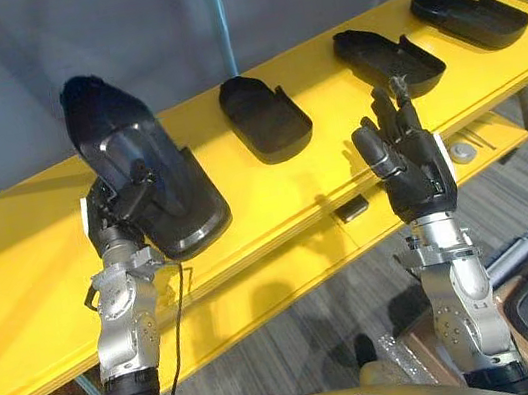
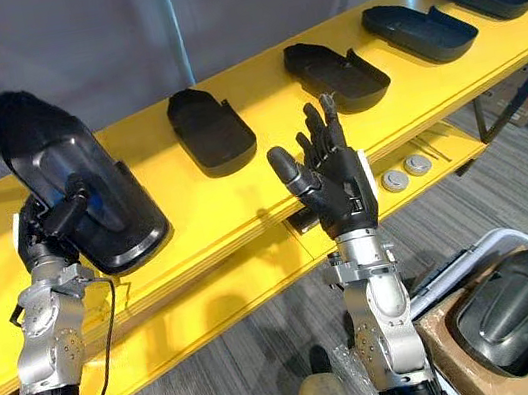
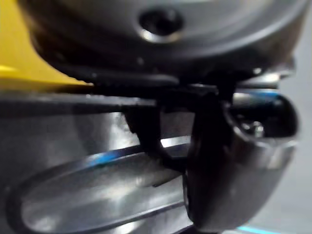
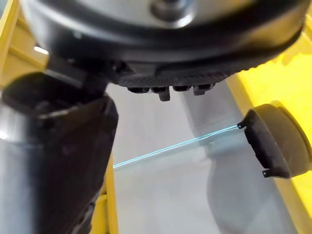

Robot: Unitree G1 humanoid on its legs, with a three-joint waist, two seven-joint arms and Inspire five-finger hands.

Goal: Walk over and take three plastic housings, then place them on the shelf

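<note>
My left hand [image 1: 112, 211] is shut on a black plastic housing [image 1: 142, 167], held steeply tilted with its hollow side toward me over the yellow shelf [image 1: 21, 258]. Its lower end is close to the shelf top; I cannot tell if it touches. In the left wrist view the thumb [image 3: 234, 161] presses on the housing's glossy surface [image 3: 73, 200]. My right hand [image 2: 337, 180] is open and raised, fingers straight, in front of the shelf's edge, holding nothing. Several more black housings lie in a row on the shelf, the nearest [image 1: 266, 116] between my hands, another [image 1: 388, 60] beyond my right hand.
A lower yellow shelf level [image 1: 500, 153] carries a small black part [image 1: 352, 208] and round grey discs [image 2: 395, 179]. A cardboard box [image 2: 439, 335] at the lower right holds another dark housing [image 2: 511, 308]. A grey wall stands behind the shelf.
</note>
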